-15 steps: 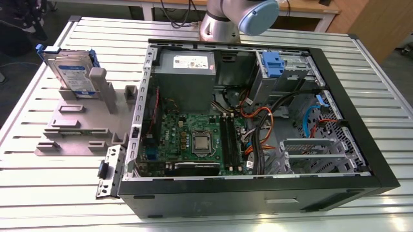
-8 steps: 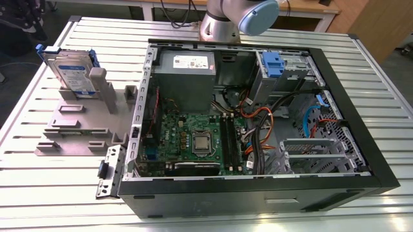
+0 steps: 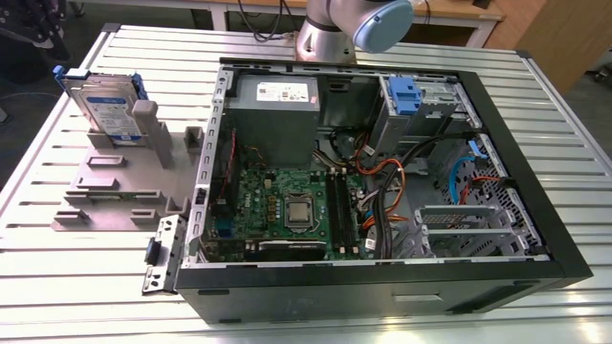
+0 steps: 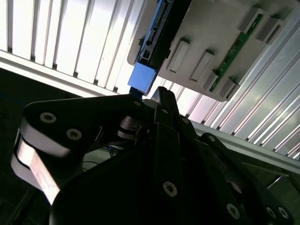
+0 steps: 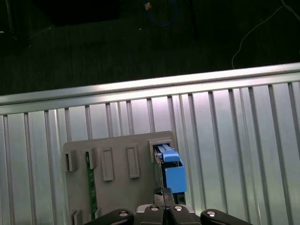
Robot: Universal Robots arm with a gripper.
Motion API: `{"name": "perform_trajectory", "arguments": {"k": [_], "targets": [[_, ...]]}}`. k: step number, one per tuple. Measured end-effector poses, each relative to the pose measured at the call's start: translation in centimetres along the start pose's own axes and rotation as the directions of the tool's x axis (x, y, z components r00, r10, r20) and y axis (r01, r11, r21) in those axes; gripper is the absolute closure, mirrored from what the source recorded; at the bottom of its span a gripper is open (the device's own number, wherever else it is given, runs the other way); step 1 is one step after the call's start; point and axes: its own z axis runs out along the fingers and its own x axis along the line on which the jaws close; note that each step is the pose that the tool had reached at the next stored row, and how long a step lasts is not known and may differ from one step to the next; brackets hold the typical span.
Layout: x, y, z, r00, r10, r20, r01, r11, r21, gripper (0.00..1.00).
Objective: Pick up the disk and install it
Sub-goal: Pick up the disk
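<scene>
We judge the blue-railed silver hard disk (image 3: 103, 107) stiff and weighty, best pinched across its flat faces; the black gripper (image 5: 164, 197) hovers closed, empty.

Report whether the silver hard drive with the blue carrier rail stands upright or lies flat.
Upright: the silver blue-railed hard drive stands on edge in a grey slotted plastic stand.
</scene>
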Motion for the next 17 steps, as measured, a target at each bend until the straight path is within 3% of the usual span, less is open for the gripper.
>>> {"name": "perform_trajectory", "arguments": {"k": [5, 8, 11, 13, 16, 17], "targets": [[0.0, 0.0, 0.0, 1.0, 0.0, 0.0, 0.0, 1.0, 0.0003, 0.83], [0.0, 0.0, 0.04, 1.0, 0.0, -0.0012, 0.0, 1.0, 0.0028, 0.65], [0.0, -0.01, 0.17, 0.9999, -0.01, -0.0017, 0.01, 0.9999, 0.0029, 0.59], [0.01, -0.01, 0.36, 0.9998, -0.021, -0.002, 0.021, 0.9998, 0.0034, 0.47], [0.01, -0.02, 0.63, 0.9995, -0.032, -0.0022, 0.032, 0.9995, 0.0045, 0.42], [0.01, -0.03, 0.74, 0.9994, -0.035, -0.0024, 0.035, 0.9994, 0.0045, 0.35]]}}
